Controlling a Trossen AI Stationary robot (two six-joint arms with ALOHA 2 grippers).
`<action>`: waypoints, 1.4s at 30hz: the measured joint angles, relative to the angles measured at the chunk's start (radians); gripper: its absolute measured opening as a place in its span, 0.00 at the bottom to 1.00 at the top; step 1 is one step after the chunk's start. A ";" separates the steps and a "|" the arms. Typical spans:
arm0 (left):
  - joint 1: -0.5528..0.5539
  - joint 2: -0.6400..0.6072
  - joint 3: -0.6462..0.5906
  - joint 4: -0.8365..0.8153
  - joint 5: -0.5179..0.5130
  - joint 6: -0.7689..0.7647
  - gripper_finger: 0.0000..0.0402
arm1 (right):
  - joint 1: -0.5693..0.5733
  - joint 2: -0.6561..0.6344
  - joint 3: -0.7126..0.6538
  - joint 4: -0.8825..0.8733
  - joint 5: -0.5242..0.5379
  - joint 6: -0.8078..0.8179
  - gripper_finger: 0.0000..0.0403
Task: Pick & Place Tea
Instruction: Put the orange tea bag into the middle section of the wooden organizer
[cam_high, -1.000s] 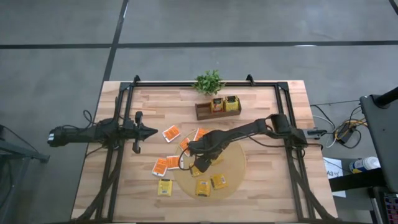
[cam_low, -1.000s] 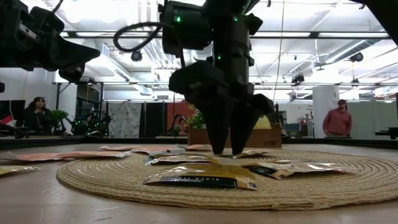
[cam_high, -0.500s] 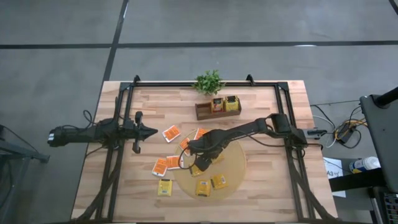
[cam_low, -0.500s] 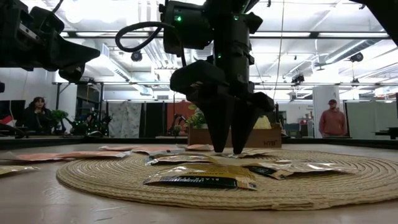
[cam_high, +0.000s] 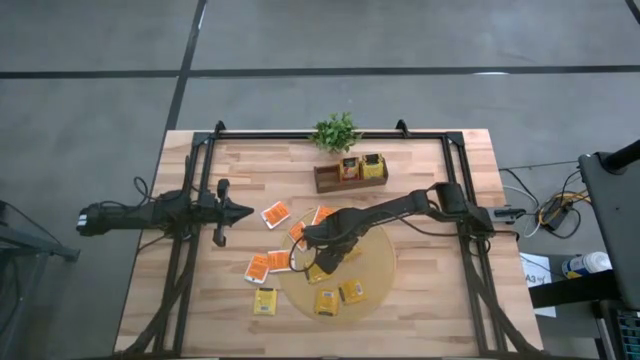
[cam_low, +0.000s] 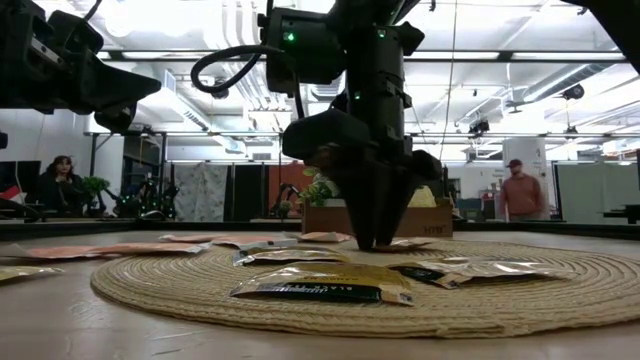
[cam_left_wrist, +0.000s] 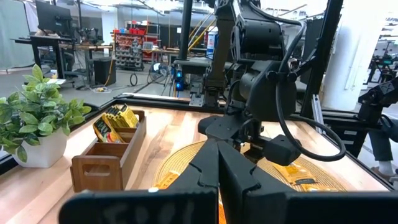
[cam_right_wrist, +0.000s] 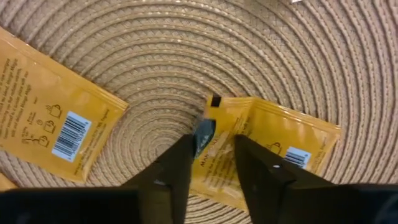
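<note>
- The right gripper (cam_high: 322, 266) is reaching down onto the round woven mat (cam_high: 378, 262), its fingers nearly pressed together and pinching the edge of a yellow tea packet (cam_right_wrist: 264, 154) lying on the mat.
- In the right wrist view the two dark fingers (cam_right_wrist: 175, 167) are straddling a raised corner of that packet, with a second yellow packet (cam_right_wrist: 43, 109) lying flat on the mat beside it.
- From table height, the right gripper (cam_low: 375, 235) is pointing straight down, its tips touching the mat near the mat's middle.
- Two more yellow packets (cam_high: 339, 296) are sitting on the near part of the mat, and another yellow one (cam_high: 265, 301) is lying just off the mat's left edge.
- Orange-red packets (cam_high: 268, 262) are lying on the wooden table (cam_high: 450, 310) left of the mat, with another (cam_high: 275, 214) farther from it.
- A wooden box (cam_high: 350, 173) holding yellow packets is standing beyond the mat, beside a small green plant (cam_high: 336, 132).
- The left gripper (cam_high: 240, 210) is hovering well left of the mat, fingers pressed together and holding nothing.
</note>
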 joint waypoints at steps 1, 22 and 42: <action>0.000 0.000 0.000 0.000 0.000 0.000 0.00 | 0.000 0.000 0.000 0.000 0.000 -0.005 0.26; 0.000 0.000 0.000 0.000 0.000 0.000 0.00 | -0.023 -0.141 0.058 -0.023 0.004 -0.245 0.02; 0.001 0.000 0.000 0.000 0.000 0.000 0.00 | -0.180 -0.304 0.295 -0.348 -0.097 -0.705 0.02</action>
